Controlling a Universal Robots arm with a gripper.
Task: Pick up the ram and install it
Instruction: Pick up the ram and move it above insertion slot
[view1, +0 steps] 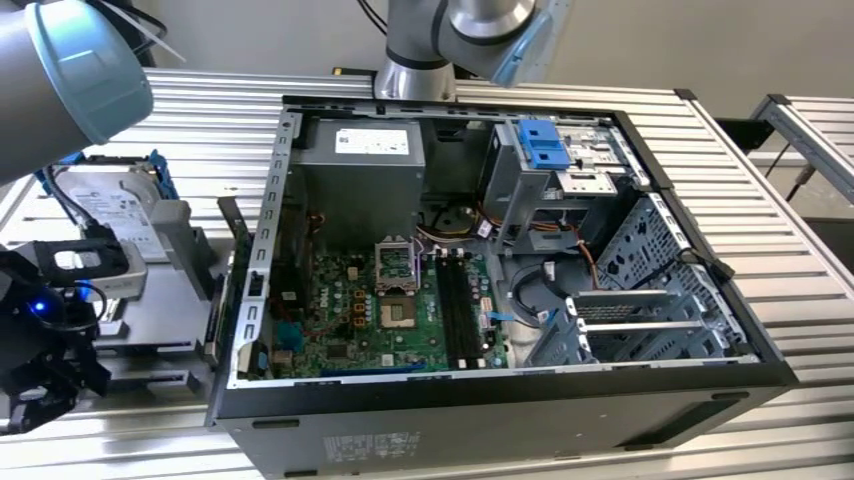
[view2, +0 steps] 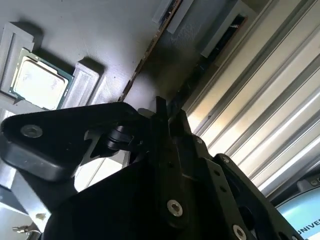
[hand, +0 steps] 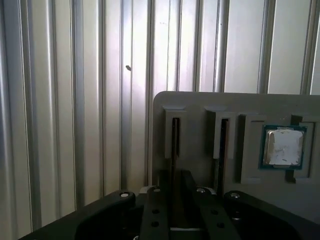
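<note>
Two ram sticks stand on edge in the slots of a grey holder (hand: 200, 102). In the first wrist view the ram (hand: 175, 136) farther from the processor chip (hand: 283, 146) runs straight down into the middle of my gripper (hand: 175, 192); the other stick (hand: 222, 137) stands beside it. The second wrist view shows the same ram (view2: 215, 50) as a dark edge leading to my gripper (view2: 165, 112). In the exterior view my gripper (view1: 54, 380) hangs at the exterior view's left, by the holder (view1: 160, 300).
An open computer case (view1: 494, 400) lies in the middle, with its motherboard and memory slots (view1: 461, 305) exposed. A silver hard drive (view1: 107, 205) in a blue frame sits behind the holder. The ribbed metal table (hand: 60, 100) runs all around.
</note>
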